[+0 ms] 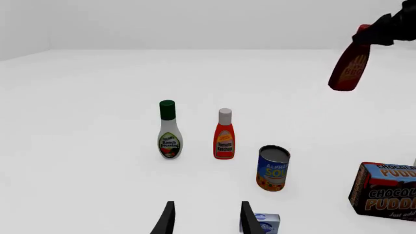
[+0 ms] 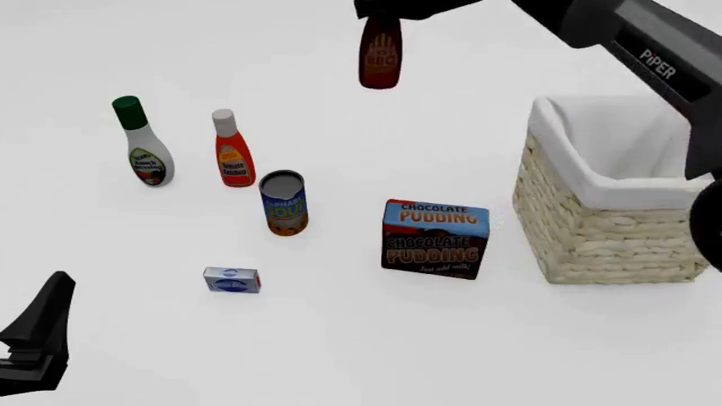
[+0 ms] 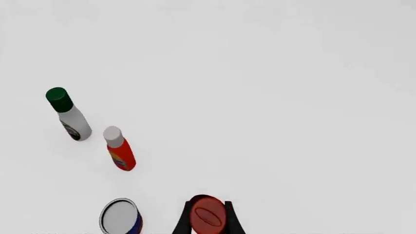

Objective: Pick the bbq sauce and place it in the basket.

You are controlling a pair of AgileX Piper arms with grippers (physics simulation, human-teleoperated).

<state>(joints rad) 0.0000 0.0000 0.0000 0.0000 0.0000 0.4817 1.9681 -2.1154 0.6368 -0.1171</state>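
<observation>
The bbq sauce [image 2: 380, 56], a dark brown-red bottle with an orange label, hangs high above the table at the top middle of the front view. My right gripper [image 2: 384, 10] is shut on its neck. It also shows in the left wrist view, bbq sauce [image 1: 349, 68], held by the dark gripper [image 1: 380, 33]. From above, its red cap [image 3: 208, 214] sits between the fingers of my right gripper [image 3: 208, 220]. The basket [image 2: 609, 228], pale wicker with white lining, stands at the right. My left gripper [image 1: 204, 220] is open and empty, low at the front left.
On the table stand a white ranch bottle with green cap [image 2: 141, 144], an orange-red ketchup bottle [image 2: 232, 150], a soup can [image 2: 282, 203], a chocolate pudding box [image 2: 434, 238] and a small blue-white box [image 2: 232, 280].
</observation>
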